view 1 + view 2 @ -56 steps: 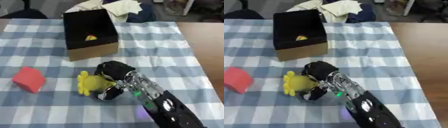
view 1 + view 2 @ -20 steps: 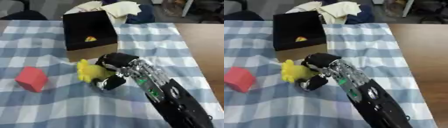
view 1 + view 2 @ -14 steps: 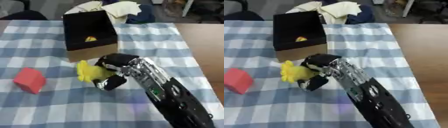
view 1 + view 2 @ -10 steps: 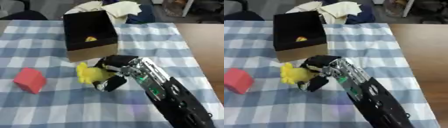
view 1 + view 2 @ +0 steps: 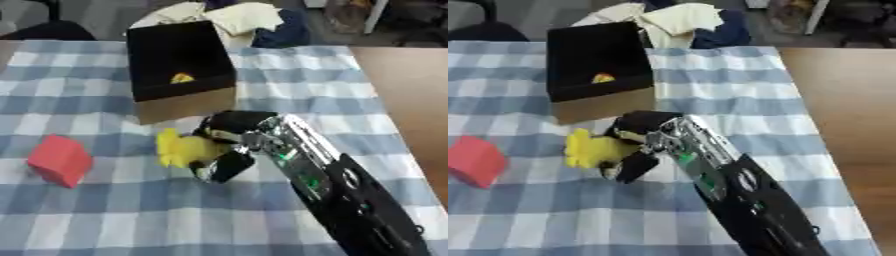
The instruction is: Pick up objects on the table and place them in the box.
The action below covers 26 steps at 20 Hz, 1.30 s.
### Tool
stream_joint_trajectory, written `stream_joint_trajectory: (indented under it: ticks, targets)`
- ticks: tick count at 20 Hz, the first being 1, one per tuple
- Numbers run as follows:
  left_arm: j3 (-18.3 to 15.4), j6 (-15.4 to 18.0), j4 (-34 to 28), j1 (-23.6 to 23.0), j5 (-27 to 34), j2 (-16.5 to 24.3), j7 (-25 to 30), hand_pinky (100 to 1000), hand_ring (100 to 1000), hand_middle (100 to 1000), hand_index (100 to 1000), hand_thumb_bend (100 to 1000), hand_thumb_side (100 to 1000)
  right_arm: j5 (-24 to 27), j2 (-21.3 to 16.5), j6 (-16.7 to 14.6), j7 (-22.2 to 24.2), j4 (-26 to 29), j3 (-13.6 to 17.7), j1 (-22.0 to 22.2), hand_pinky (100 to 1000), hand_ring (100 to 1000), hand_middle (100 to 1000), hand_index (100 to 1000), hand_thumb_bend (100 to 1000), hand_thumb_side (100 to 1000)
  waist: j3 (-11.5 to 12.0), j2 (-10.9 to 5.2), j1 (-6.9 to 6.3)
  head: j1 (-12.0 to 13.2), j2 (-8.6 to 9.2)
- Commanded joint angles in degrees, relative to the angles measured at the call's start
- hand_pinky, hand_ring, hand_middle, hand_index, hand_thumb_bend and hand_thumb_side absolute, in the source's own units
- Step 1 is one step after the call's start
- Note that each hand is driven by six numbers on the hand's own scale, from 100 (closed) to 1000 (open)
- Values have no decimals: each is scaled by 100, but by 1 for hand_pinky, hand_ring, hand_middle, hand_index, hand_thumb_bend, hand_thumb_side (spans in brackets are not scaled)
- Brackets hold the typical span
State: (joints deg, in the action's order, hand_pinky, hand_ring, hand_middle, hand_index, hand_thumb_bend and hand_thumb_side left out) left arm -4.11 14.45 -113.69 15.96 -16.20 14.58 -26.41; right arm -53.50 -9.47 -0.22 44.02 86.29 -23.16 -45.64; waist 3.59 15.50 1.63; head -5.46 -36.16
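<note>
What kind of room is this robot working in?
Probably an office or lab turned test space, not a home: a desk-like table under a checked cloth, a cardboard box for sorting, clothes piled behind, and what look like chair legs beyond.

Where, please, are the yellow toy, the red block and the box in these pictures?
yellow toy (image 5: 182,149), left eye view, on its body, left of the right hand.
red block (image 5: 59,160), left eye view, on its top face.
box (image 5: 187,104), left eye view, on its tan front wall.
</note>
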Motion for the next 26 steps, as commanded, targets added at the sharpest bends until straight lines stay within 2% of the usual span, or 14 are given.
stream_joint_trajectory:
  ticks: [1, 4, 8, 12, 14, 15, 16, 20, 26]
  targets:
    - [-28, -10, -90, 38, -17, 85, 10, 619, 772, 676, 783, 100, 814, 130, -99, 90, -119, 258, 127, -246, 851, 834, 582, 751, 100, 642, 6, -109, -23, 14, 59]
    - [-33, -12, -90, 20, -28, 107, 5, 619, 772, 676, 783, 100, 813, 265, -158, 184, -171, 424, 231, -502, 846, 830, 576, 747, 100, 632, 3, -115, -32, 21, 43]
    - [-22, -15, -90, 5, -35, 122, 21, 618, 772, 677, 783, 100, 813, 426, -209, 366, -260, 611, 423, -1053, 834, 822, 574, 741, 100, 609, 0, -114, -44, 11, 32]
    - [-7, -1, -90, 0, -33, 142, 37, 619, 772, 677, 784, 100, 810, 160, -74, 543, -444, 436, 584, -1541, 820, 815, 572, 733, 100, 579, 33, -100, -78, -8, 27]
    - [0, 21, -90, 0, -37, 178, 41, 619, 772, 677, 784, 100, 807, -46, 27, 589, -552, 244, 643, -1749, 818, 813, 570, 730, 100, 567, 61, -92, -101, -15, 17]
    - [6, 36, -90, 2, -40, 203, 44, 619, 772, 677, 784, 100, 806, -167, 83, 619, -617, 131, 686, -1861, 818, 813, 571, 729, 100, 642, 74, -88, -112, -23, 10]
    - [13, 51, -90, 4, -43, 227, 47, 619, 772, 678, 785, 100, 805, -289, 141, 645, -689, 8, 727, -1966, 818, 812, 569, 729, 100, 559, 84, -83, -121, -29, 9]
    - [50, 100, -90, 30, -40, 305, 72, 620, 773, 678, 785, 100, 801, -740, 365, 748, -950, -570, 880, -2358, 819, 813, 572, 725, 100, 548, 106, -61, -141, -49, 27]
    - [109, 186, -90, 89, -33, 472, 118, 621, 773, 677, 786, 100, 794, -1482, 716, 964, -1418, -1758, 1211, -2853, 819, 814, 572, 723, 100, 551, 146, -36, -163, -81, 55]
